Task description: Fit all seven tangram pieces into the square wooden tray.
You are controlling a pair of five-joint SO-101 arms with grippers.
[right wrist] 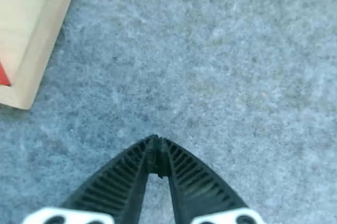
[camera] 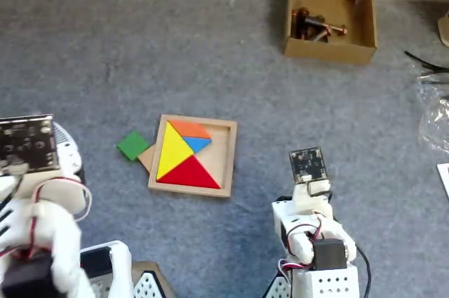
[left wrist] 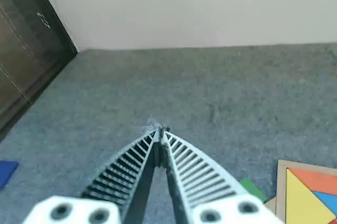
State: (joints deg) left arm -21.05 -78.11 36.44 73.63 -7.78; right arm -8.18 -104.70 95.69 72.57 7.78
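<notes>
While poised over grey carpet (camera: 105,52), showed left gripper (left wrist: 159,130) and right gripper (right wrist: 156,142) both pinched together, empty. Found tray (camera: 223,158) mid-table, holding yellow piece (camera: 172,151), red piece (camera: 191,172), orange piece (camera: 189,128), blue piece (camera: 197,144); green piece (camera: 132,146) just outside, toward the left arm.

Grey carpet (camera: 105,45) meets a pale wall (left wrist: 200,8) beside a dark wooden panel (left wrist: 21,50)

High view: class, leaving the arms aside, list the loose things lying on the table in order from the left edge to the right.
green piece → tan piece → square wooden tray → cardboard box
</notes>
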